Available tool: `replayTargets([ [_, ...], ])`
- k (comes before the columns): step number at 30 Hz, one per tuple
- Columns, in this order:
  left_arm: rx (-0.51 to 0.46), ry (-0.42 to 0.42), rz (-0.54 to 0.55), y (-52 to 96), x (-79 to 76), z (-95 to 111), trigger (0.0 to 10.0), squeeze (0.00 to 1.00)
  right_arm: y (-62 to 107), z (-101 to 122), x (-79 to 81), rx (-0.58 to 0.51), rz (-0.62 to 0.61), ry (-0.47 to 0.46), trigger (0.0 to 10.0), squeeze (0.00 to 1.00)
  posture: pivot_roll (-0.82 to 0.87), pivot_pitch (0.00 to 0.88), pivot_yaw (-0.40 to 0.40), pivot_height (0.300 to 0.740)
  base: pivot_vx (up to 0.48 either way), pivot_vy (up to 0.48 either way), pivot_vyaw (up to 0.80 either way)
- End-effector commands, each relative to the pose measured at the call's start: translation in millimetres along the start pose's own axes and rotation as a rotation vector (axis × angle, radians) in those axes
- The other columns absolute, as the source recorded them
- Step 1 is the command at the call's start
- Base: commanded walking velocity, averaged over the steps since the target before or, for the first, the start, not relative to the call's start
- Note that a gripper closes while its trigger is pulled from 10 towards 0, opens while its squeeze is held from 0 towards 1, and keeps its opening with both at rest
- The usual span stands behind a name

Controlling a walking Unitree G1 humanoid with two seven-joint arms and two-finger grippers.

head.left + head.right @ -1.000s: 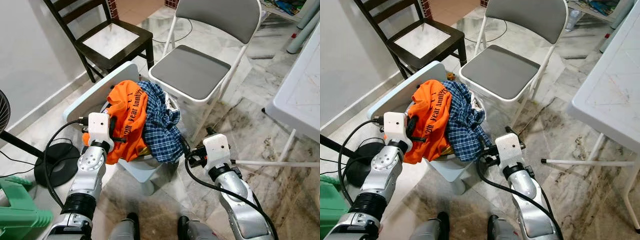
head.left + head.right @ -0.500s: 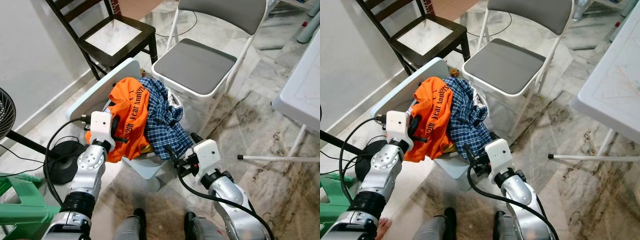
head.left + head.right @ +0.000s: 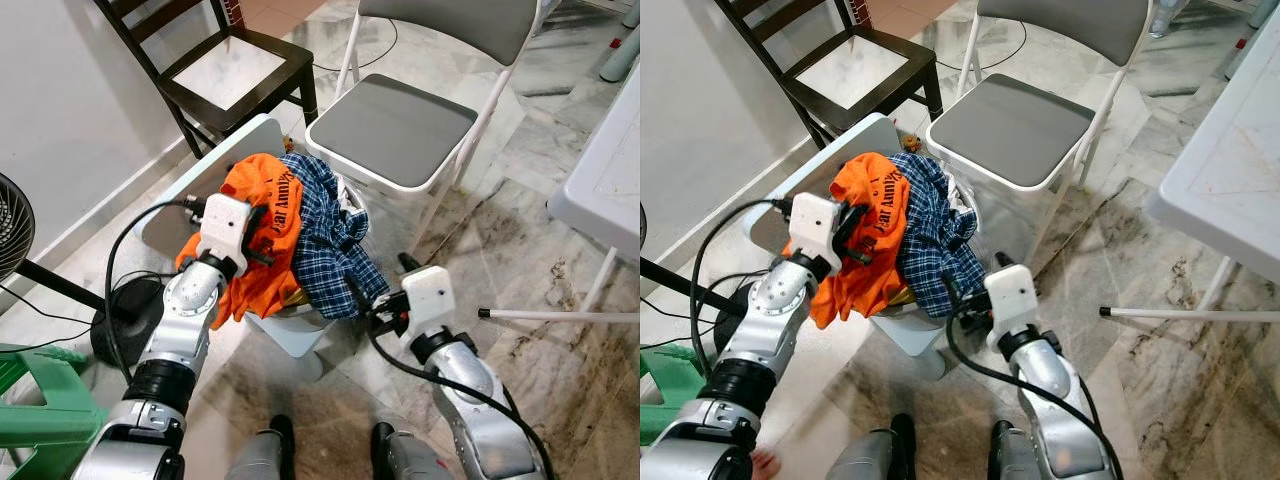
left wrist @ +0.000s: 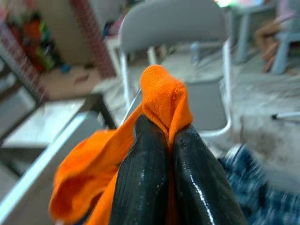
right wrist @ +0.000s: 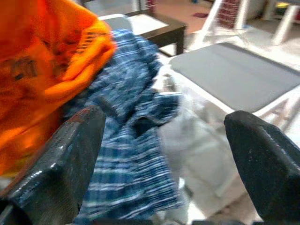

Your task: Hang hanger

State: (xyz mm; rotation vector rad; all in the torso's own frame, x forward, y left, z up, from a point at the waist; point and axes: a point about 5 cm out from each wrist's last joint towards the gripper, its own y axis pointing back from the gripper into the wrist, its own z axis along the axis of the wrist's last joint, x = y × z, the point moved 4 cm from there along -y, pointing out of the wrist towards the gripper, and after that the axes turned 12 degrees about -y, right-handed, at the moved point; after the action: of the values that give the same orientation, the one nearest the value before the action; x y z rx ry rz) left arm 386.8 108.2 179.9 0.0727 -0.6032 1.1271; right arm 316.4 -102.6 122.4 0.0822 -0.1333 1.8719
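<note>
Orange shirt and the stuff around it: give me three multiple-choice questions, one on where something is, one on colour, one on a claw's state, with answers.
1. Where does the blue plaid shirt lie?
A. On the grey folding chair's seat
B. Over the white bin, beside the orange shirt
C. On the floor under the white table

2. What colour is the seat of the folding chair?
A. Grey
B. Green
C. Red

3. What state is the left claw in?
A. Open above the bin
B. Shut on nothing
C. Shut on the orange shirt

Answers: 1 B, it drapes over the white bin next to the orange shirt. 2 A, the pad is plain grey. 3 C, the left wrist view has orange cloth pinched between its fingers.
</note>
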Motion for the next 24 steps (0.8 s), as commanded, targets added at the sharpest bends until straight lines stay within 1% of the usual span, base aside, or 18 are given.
replayTargets([
  [1, -0.024, -0.010, -0.020, 0.4, -3.2, 6, 0.0, 0.00, 1.7, -5, -8.1, 0.005, -0.050, -0.026, 10.0, 0.00, 0.04, 0.224, 0.075, 0.740, 0.000, 0.000, 0.00],
  [2, -0.044, -0.010, -0.026, -0.7, -5.7, 11, 0.0, 0.00, 1.2, -3, -13.3, -0.004, -0.072, -0.032, 10.0, 0.00, 0.04, 0.213, 0.072, 0.740, 0.000, 0.000, 0.00],
  [3, -0.085, 0.005, -0.064, -3.5, -17.1, 21, 0.0, 0.00, -0.2, 2, -31.1, -0.031, -0.159, -0.055, 10.0, 0.00, 0.03, 0.199, 0.063, 0.740, 0.000, 0.000, 0.00],
  [5, -0.088, 0.009, -0.070, -3.7, -19.3, 22, 0.0, 0.00, 0.2, 3, -33.9, -0.034, -0.172, -0.058, 10.0, 0.00, 0.03, 0.199, 0.063, 0.740, 0.000, 0.000, 0.00],
  [7, -0.097, 0.019, -0.124, -6.4, -31.1, 24, 0.0, 0.00, -0.4, 6, -45.9, -0.050, -0.229, -0.090, 10.0, 0.00, 0.02, 0.180, 0.046, 0.740, 0.000, 0.000, 0.00],
  [8, -0.126, 0.023, -0.173, -8.8, -41.1, 31, 0.0, 0.00, -0.3, 9, -55.0, -0.059, -0.269, -0.108, 10.0, 0.00, 0.01, 0.162, 0.036, 0.740, 0.000, 0.000, 0.00],
  [9, -0.145, 0.034, -0.198, -10.6, -44.9, 37, 0.0, 0.00, -0.4, 11, -57.7, -0.063, -0.280, -0.103, 10.0, 0.00, 0.00, 0.160, 0.034, 0.740, 0.000, 0.000, 0.00],
  [10, -0.178, 0.071, -0.239, -14.4, -49.9, 48, 0.0, 0.00, -0.1, 16, -61.5, -0.074, -0.295, -0.094, 10.0, 0.00, -0.01, 0.148, 0.029, 0.740, 0.000, 0.000, 0.00],
  [13, -0.181, 0.100, -0.246, -18.7, -51.7, 54, 0.0, 0.00, 1.4, 19, -65.8, -0.084, -0.309, -0.088, 10.0, 0.00, -0.03, 0.142, 0.027, 0.740, 0.000, 0.000, 0.00],
  [14, -0.172, 0.107, -0.239, -20.8, -52.4, 53, 0.0, 0.00, 3.3, 20, -69.0, -0.090, -0.322, -0.084, 10.0, 0.00, -0.05, 0.147, 0.029, 0.740, 0.000, 0.000, 0.00],
  [15, -0.152, 0.139, -0.218, -24.0, -53.1, 50, 0.0, 0.00, 8.8, 23, -76.7, -0.101, -0.363, -0.080, 10.0, 0.00, -0.07, 0.148, 0.033, 0.740, 0.000, 0.000, 0.00],
  [17, -0.130, 0.168, -0.201, -24.8, -54.9, 46, 0.0, 0.00, 15.9, 24, -83.8, -0.108, -0.404, -0.083, 10.0, 0.00, -0.09, 0.155, 0.035, 0.740, 0.000, 0.000, 0.00],
  [19, -0.111, 0.166, -0.190, -24.1, -57.3, 43, 0.0, 0.00, 20.9, 25, -86.9, -0.111, -0.421, -0.086, 10.0, 0.00, -0.10, 0.159, 0.034, 0.740, 0.000, 0.000, 0.00],
  [20, -0.085, 0.159, -0.199, -20.6, -62.7, 36, 3.0, 0.00, 25.9, 22, -89.5, -0.107, -0.445, -0.091, 10.0, 0.00, -0.10, 0.158, 0.031, 0.740, 0.000, 0.000, 0.00],
  [21, -0.077, 0.156, -0.205, -19.1, -64.7, 34, 3.5, 0.00, 27.5, 21, -90.5, -0.105, -0.453, -0.094, 10.0, 0.00, -0.10, 0.158, 0.031, 0.740, 0.000, 0.000, 0.00],
  [22, -0.042, 0.138, -0.198, -16.4, -67.1, 26, 5.0, 0.00, 29.6, 17, -91.1, -0.099, -0.467, -0.106, 10.0, 0.00, -0.09, 0.159, 0.032, 0.740, 0.000, 0.000, 0.00],
  [23, 0.007, 0.117, -0.188, -12.3, -69.8, 15, 8.9, 0.00, 31.6, 13, -91.4, -0.091, -0.479, -0.120, 10.0, 0.00, -0.08, 0.150, 0.032, 0.740, 0.000, 0.000, 0.00],
  [24, 0.027, 0.115, -0.187, -9.8, -71.1, 10, 8.9, 0.00, 32.3, 11, -90.8, -0.087, -0.482, -0.124, 10.0, 0.00, -0.08, 0.146, 0.031, 0.740, 0.000, 0.000, 0.00],
])
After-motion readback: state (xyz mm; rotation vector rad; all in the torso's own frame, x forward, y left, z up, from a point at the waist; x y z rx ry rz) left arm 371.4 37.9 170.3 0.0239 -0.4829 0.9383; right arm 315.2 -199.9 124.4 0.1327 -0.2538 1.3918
